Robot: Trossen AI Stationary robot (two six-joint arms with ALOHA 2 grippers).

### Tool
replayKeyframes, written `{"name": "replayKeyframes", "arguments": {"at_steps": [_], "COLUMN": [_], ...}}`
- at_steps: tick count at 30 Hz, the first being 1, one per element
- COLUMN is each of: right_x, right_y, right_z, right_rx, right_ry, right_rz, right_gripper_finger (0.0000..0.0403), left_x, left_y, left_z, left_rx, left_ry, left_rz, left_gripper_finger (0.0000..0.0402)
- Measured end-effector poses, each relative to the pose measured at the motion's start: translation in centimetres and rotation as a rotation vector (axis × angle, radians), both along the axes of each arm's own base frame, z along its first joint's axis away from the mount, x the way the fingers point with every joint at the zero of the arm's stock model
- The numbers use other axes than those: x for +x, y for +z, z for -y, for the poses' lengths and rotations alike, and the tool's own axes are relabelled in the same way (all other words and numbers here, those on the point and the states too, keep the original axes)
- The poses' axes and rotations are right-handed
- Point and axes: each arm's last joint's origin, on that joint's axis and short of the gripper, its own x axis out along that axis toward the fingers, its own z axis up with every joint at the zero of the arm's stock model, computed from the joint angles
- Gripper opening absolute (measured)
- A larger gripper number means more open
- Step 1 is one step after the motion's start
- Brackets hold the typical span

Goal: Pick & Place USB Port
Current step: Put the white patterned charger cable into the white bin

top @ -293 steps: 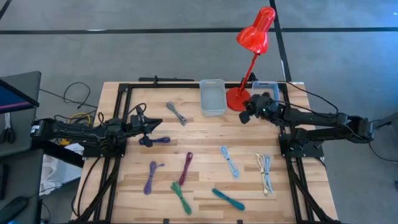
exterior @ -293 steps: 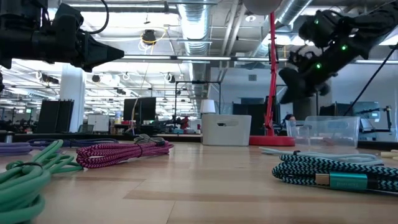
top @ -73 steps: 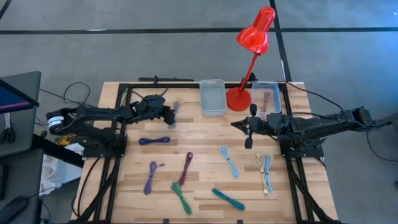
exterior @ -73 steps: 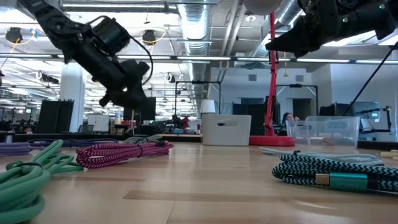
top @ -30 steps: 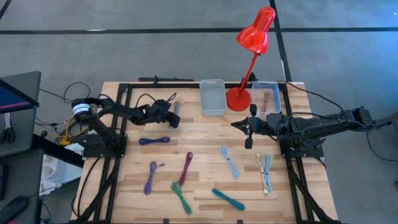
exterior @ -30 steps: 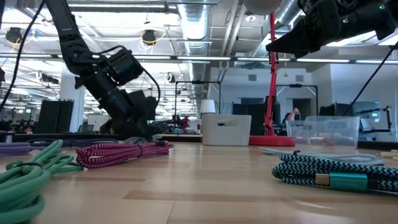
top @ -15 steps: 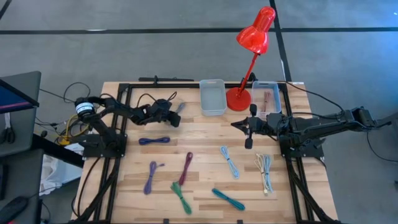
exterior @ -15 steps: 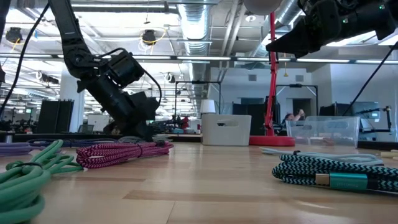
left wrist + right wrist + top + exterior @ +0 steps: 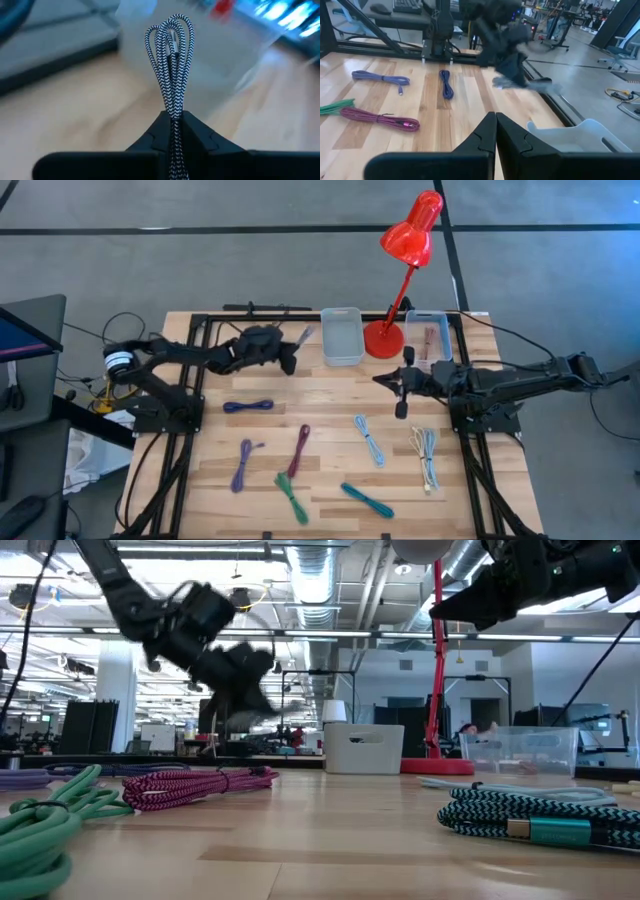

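A black-and-white braided USB cable (image 9: 170,55), coiled into a long bundle, sticks out ahead of my left gripper (image 9: 290,352), which is shut on it above the table's far left part. The cable's free loops (image 9: 304,336) point toward a clear bin (image 9: 342,338) at the far edge. My right gripper (image 9: 400,392) hangs shut and holding nothing over the table's right middle, in front of a second clear bin (image 9: 428,335) that holds cables. My left gripper pinches the cable bundle between its two fingers around the bundle's middle, with several strands in the pinch. The fingers lie along the bundle and slant a little downward. The bundle juts forward past the fingertips, lifted clear of the table.
Other coiled cables lie on the wood: navy (image 9: 247,406), purple (image 9: 243,463), magenta (image 9: 300,450), green (image 9: 291,498), teal (image 9: 366,500), light blue (image 9: 369,438), cream (image 9: 426,455). A red desk lamp (image 9: 405,250) stands between the bins. A black frame borders the table.
My left gripper has taken hold of the braided cable where it lay on the table and risen with it. It has tipped up nearer to level and swung a little toward the far edge and the clear bin. The cable is lifted clear now.
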Motion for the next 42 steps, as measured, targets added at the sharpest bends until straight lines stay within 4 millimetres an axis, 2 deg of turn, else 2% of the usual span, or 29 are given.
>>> {"name": "replayKeyframes", "arguments": {"at_steps": [2, 5, 10, 19, 26, 30, 35, 38, 42], "right_x": [-0.2, -0.6, -1.0, -1.1, -1.3, -1.5, -1.7, -1.7, -1.7], "right_y": [0.2, 0.3, 0.6, 0.6, 0.9, 1.0, 1.0, 1.0, 0.9], "right_z": [-0.1, -0.1, -0.3, -0.8, -1.4, -1.5, -1.6, -1.6, -1.6], "right_rx": [0.0, 0.0, -0.001, -0.024, -0.042, -0.067, -0.07, -0.071, -0.071], "right_ry": [0.003, 0.006, 0.011, 0.008, 0.031, 0.004, 0.001, 0.001, 0.001], "right_rz": [0.009, 0.006, 0.017, 0.012, 0.026, 0.031, 0.026, 0.023, 0.019], "right_gripper_finger": [0.0002, 0.0002, 0.0002, 0.0002, 0.0002, 0.0002, 0.0002, 0.0002, 0.0002], "left_x": [0.6, 1.4, 3.6, 9.0, 9.5, 9.8, 11.4, 12.3, 12.6], "left_y": [1.9, 3.8, 5.0, 2.7, 1.4, 1.4, 1.2, 0.4, -1.0], "left_z": [-0.2, -0.6, -1.6, -4.4, -6.9, -8.0, -8.6, -8.8, -9.1], "left_rx": [0.039, 0.078, 0.097, 0.056, 0.013, -0.01, -0.039, -0.055, -0.092], "left_ry": [-0.022, -0.032, -0.033, -0.107, -0.054, -0.027, -0.086, -0.102, -0.096], "left_rz": [0.061, 0.109, 0.141, 0.102, 0.087, 0.109, 0.137, 0.123, 0.063], "left_gripper_finger": [0.0024, 0.0024, 0.0024, 0.0024, 0.0024, 0.0024, 0.0024, 0.0024, 0.0024]}}
